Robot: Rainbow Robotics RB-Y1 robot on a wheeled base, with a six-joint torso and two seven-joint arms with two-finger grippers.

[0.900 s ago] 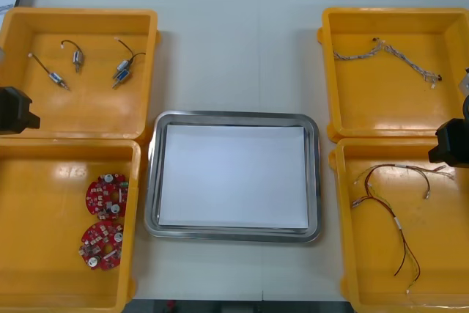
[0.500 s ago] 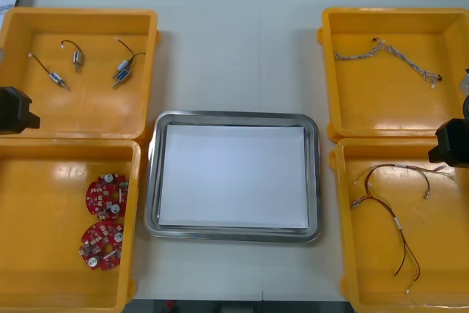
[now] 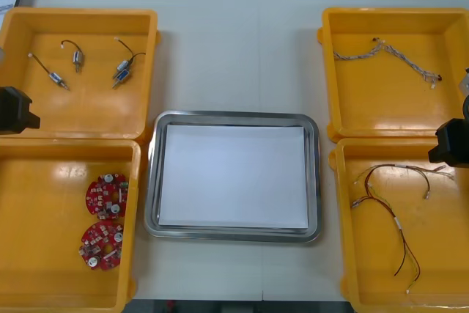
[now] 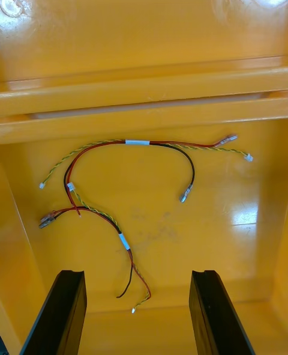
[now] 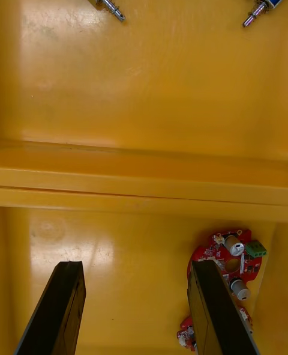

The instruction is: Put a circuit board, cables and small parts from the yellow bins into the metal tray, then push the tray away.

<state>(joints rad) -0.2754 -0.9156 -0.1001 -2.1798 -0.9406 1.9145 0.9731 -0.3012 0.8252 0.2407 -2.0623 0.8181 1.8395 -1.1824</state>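
My left gripper's (image 5: 135,268) spread fingers (image 5: 219,313) half-hide a red circuit board (image 5: 216,253). The right gripper (image 4: 138,274), also spread, hangs over the red and yellow cable (image 4: 137,142). Nothing has shifted.

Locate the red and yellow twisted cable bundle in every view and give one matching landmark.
Front view: the red and yellow cable lies in the near right yellow bin.
Right wrist view: on that bin's floor, just beyond the open right gripper.
Left wrist view: faces the left bins, a round red circuit board by the open left gripper.
Landmark: the doubled yellow rim between the two right bins, beyond the cable.
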